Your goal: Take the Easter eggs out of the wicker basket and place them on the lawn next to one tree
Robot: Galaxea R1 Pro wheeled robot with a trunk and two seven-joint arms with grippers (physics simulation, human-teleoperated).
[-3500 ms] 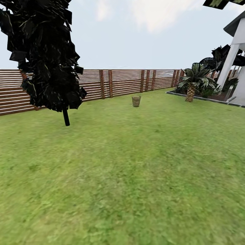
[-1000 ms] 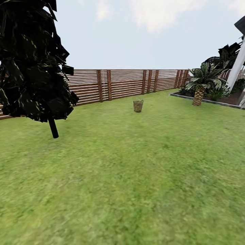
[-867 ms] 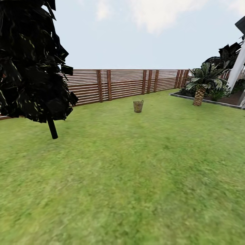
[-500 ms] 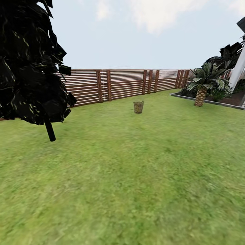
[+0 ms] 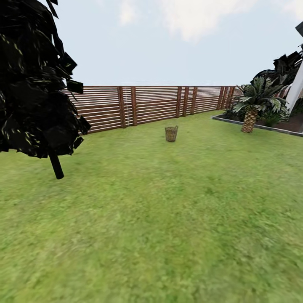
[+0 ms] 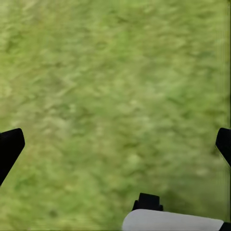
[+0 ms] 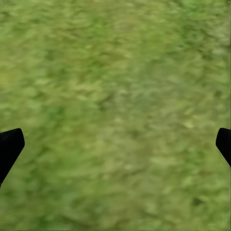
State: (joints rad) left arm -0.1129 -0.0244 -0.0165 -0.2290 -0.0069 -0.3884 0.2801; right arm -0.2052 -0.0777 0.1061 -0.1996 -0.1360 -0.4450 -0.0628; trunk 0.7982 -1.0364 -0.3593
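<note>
In the head view, the basket [image 5: 171, 134] stood upright on the lawn [image 5: 168, 219], well ahead and a little short of the slat fence [image 5: 147, 103]. It was too small and far to tell whether any eggs lay inside, and no egg lay on the grass anywhere in sight. A dark cypress [image 5: 33, 80] rose at the left, its thin trunk planted in the grass, and a short palm [image 5: 254, 105] grew just in front of a bordered bed at the right, beside a white post of the house [image 5: 296, 86]. No thick grey-trunked tree was in sight, but the cypress or the palm could serve as the drop spot. In the left wrist view, the left gripper [image 6: 115, 149] hung over bare grass with its two dark fingertips [image 6: 9, 149] at the opposite edges of the frame, spread wide with nothing between them; a pale part of the robot showed at one edge. In the right wrist view, the right gripper [image 7: 115, 147] likewise looked onto plain grass, fingertips [image 7: 9, 147] wide apart and empty. Judging from all this, the task had barely begun: the robot seemed only on its approach to the basket, no egg had been picked or placed, and the whole job remained of reaching the basket, lifting out three eggs and setting them by one tree.
</note>
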